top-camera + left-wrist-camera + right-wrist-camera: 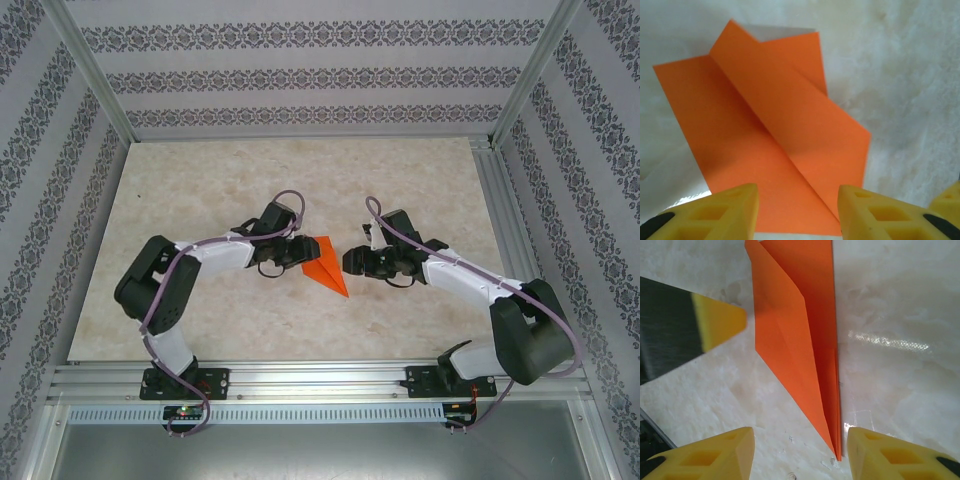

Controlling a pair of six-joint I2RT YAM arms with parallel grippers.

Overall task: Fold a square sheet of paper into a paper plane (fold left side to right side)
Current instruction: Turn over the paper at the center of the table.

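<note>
The square sheet of paper, bright orange, lies folded into a pointed paper plane [326, 263] flat on the table between the two arms, its tip pointing toward the near right. My left gripper [297, 250] is at its wide end. In the left wrist view the jaws of the left gripper [799, 212] are open, and the paper's overlapping flaps [765, 125] lie on the table below them. My right gripper [352, 263] is at the pointed end. It is open [800, 455], with the paper's tip [838, 455] lying just inside its right finger [890, 455].
The marble-patterned table [200, 190] spreads wide to the back and both sides. Patterned walls and an aluminium frame [505, 200] enclose it. One yellow fingertip of the left gripper [720, 322] reaches into the right wrist view, close beside the paper.
</note>
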